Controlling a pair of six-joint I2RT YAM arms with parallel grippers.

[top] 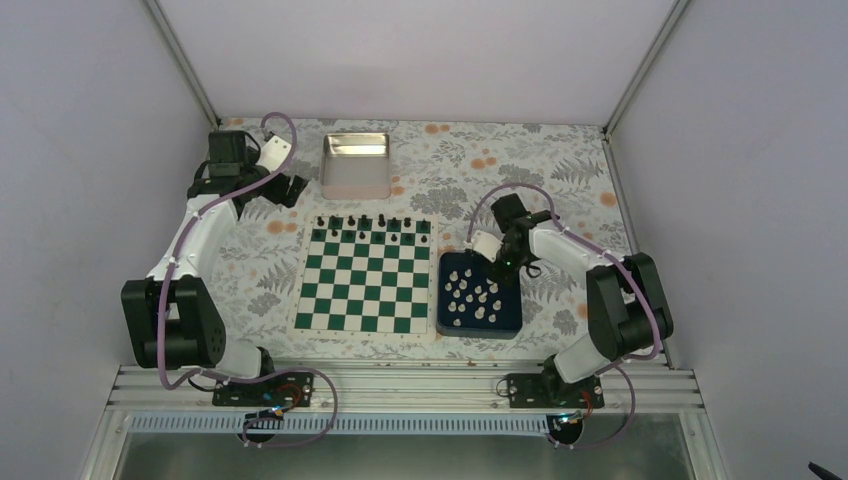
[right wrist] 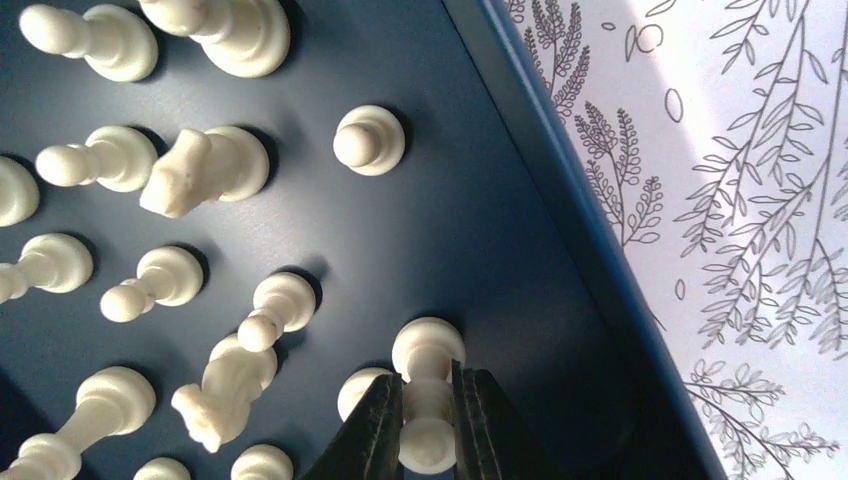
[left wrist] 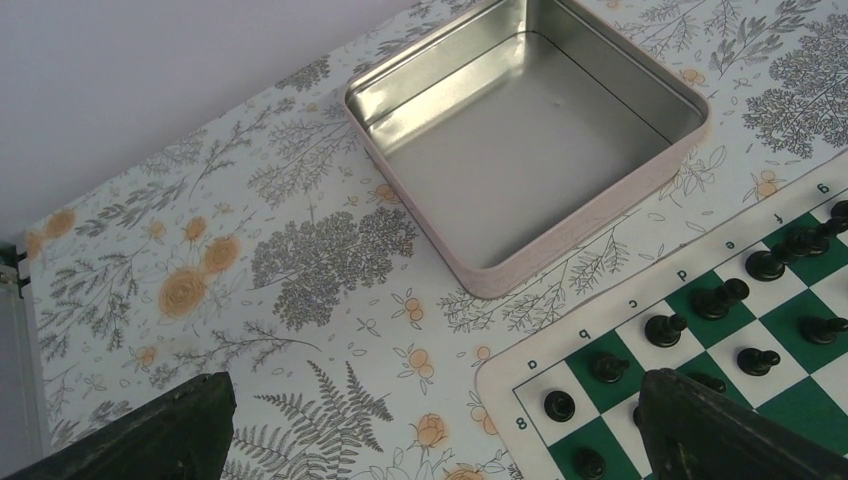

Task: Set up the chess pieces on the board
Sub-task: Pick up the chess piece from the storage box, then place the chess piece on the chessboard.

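The white chess pieces (top: 467, 294) stand in the tray (top: 441, 305) just right of the board (top: 366, 280), the tin (top: 356, 170) lying behind it.

Left arm (top: 195, 240) stretched forward, elbow folded near its base, wrist far out. Left tool (left wrist: 435, 400) has its jaws wide apart, nothing between the fingers (left wrist: 150, 440). Right arm (top: 610, 290) bent, forearm reaching inward to the left, wrist pitched down. Right tool (right wrist: 428, 415) pinched on a small cream plastic chess piece (right wrist: 428, 350), one finger either side of its stem.
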